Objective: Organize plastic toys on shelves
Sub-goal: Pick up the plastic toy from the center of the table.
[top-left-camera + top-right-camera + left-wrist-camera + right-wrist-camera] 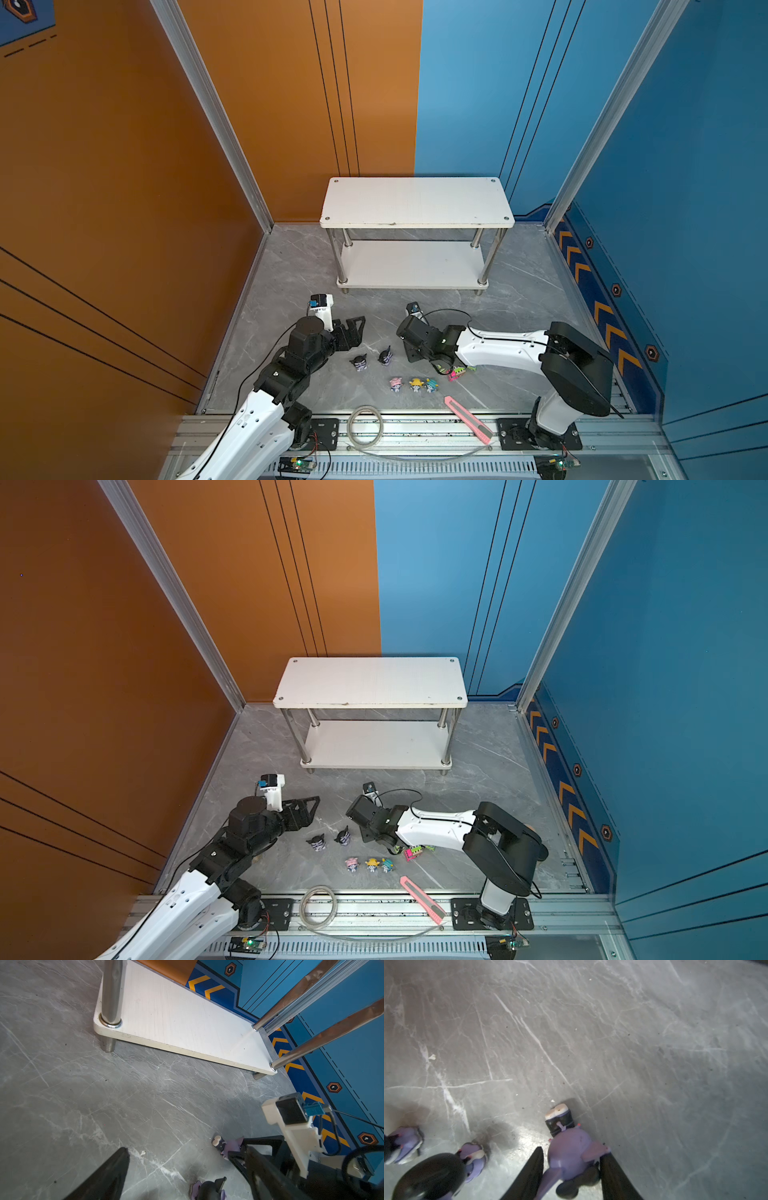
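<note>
You'll find no readable lettering or numbers; only orange chevron marks and hexagon emblems on the blue side wall.

Bare floor fronts the shelves; figurines and trucks clutter its near strip.

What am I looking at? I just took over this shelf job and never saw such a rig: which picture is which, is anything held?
Two robot arms with two-finger grippers work on a grey floor. Both top views look down from above; each wrist view rides on its arm. The shelves stand at the back, no toy visible on them. Nearer lie two black-purple figurines, three pastel figurines, neon trucks partly under the right arm, a pink knife and a tubing coil. The left gripper is open, empty. The right gripper has its fingers either side of a third black-purple figurine; I cannot tell if they grip it.
</note>
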